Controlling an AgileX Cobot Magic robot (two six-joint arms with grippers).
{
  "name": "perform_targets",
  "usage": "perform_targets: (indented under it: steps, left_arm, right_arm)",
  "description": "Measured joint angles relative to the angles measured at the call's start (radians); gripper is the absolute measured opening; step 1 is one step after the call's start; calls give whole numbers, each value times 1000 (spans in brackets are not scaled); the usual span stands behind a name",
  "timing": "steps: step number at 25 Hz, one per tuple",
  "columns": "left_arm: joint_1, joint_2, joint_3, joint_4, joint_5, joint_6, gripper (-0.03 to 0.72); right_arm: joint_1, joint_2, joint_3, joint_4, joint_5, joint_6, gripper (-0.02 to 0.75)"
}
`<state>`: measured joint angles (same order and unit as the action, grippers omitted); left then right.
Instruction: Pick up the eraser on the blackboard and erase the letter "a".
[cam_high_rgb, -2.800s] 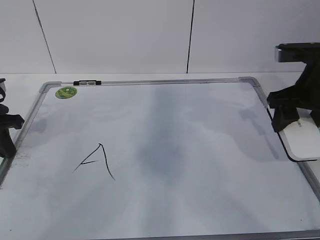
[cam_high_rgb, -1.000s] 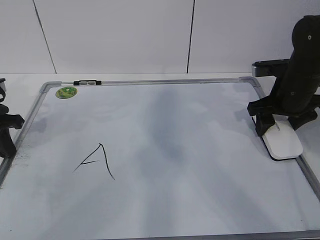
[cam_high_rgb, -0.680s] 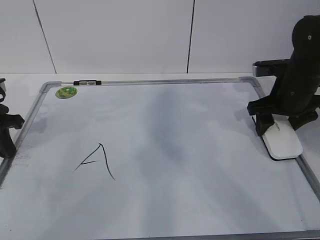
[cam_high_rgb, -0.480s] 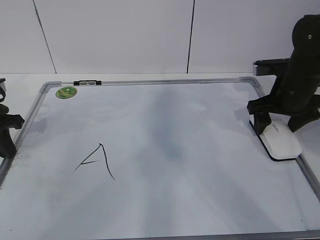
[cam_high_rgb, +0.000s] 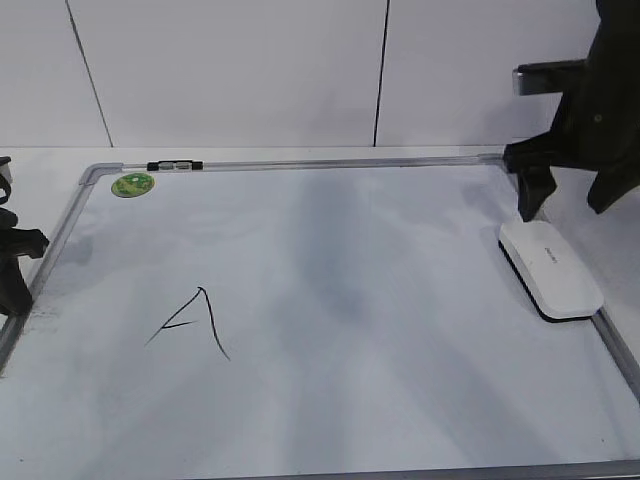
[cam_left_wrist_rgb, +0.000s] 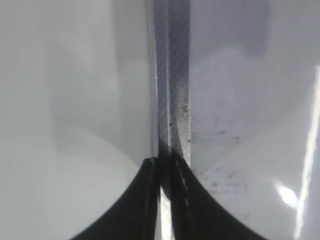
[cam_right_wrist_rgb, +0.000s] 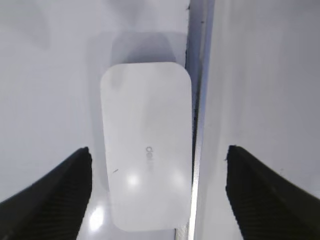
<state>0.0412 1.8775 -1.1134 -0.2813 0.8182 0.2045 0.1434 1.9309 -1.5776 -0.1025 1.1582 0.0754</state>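
On the right side of the blackboard (cam_high_rgb: 330, 300) lies the eraser (cam_high_rgb: 551, 269). It is white and flat on the board, right next to the silver frame. The right gripper (cam_high_rgb: 578, 205) hangs above it and does not touch it. In the right wrist view the eraser (cam_right_wrist_rgb: 146, 145) sits between the two black fingers (cam_right_wrist_rgb: 55, 195), which are spread wide, wider than the eraser. They hold nothing.

A big pointed "A" (cam_high_rgb: 192, 322) is drawn in thin black lines on the lower left part of the board. No small letter "a" can be seen anywhere on the board. A round green sticker (cam_high_rgb: 132, 184) sits in the top left corner. A small black marker (cam_high_rgb: 174, 165) lies on the top frame just beside the sticker.

The left gripper (cam_left_wrist_rgb: 165, 200) is at the left edge of the board, right over the frame (cam_left_wrist_rgb: 172, 100). Its two black fingers are almost pressed together, with only a thin gap. They hold nothing.
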Motion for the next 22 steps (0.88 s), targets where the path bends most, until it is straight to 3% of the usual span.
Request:
perform_targets:
  steps: [5,14,22]
  left_arm:
    - [0,0,0,0,0,6,81]
    - [0,4,-65,15,70,8,381]
    - [0,-18,-314,21,364,-6,418]
  right_arm:
    - [0,0,-99,0,54,-33,615]
    - [0,0,-101,8,63,-50,596]
    - [0,-81,-101,44,63,-68,596]
